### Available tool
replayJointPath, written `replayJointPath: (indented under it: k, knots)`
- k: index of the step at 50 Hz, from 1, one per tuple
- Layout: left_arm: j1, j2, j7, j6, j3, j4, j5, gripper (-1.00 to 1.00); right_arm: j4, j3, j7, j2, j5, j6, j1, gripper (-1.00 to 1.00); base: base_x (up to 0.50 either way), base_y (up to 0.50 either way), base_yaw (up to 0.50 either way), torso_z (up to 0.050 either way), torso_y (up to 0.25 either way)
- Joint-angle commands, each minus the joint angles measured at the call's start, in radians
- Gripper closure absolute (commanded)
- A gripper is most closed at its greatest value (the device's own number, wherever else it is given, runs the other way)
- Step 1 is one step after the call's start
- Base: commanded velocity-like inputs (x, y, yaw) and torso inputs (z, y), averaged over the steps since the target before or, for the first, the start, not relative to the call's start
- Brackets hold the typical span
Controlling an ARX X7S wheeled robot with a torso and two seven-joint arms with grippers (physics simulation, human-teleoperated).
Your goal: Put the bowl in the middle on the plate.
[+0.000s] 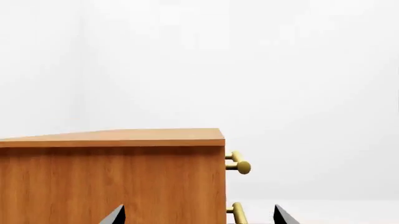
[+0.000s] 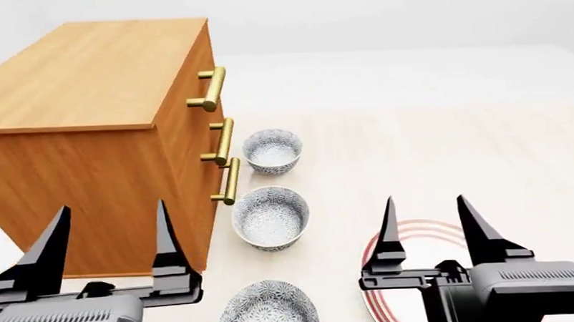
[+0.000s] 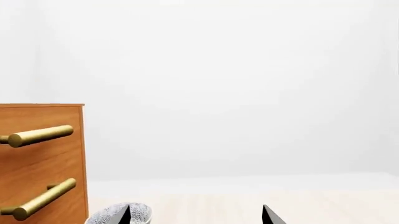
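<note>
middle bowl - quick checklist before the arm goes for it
1. Target found: the bowl is the middle one of three in a row beside the cabinet: ok.
2. Bowl free to lift: upright, nothing in it or on it, apart from the near bowl and far bowl: ok.
3. Right gripper open and empty: ok.
4. Left gripper open and empty: ok.
5. The plate clear for placing: partly hidden behind the right gripper: cannot tell.
6. Clearance from the cabinet handles, close beside the bowl: cannot tell.
</note>
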Motion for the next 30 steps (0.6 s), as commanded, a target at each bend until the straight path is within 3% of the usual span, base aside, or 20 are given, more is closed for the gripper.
replayJointPath:
  k: [1,30]
  knots:
    - [0.03,-0.013,-0.024,-0.031,-0.03,0.144,-0.042,-1.0,-0.022,-0.004,0.014,0.013,0.008,-0.008,-0.005,-1.0,0.0,0.0,0.0,0.0,-0.16]
    - [0.035,-0.044,-0.053,-0.014,-0.003,0.139,-0.047,-1.0,-0.01,-0.035,0.032,0.035,0.012,-0.01,0.001,-1.0,0.0,0.0,0.0,-0.007,-0.25]
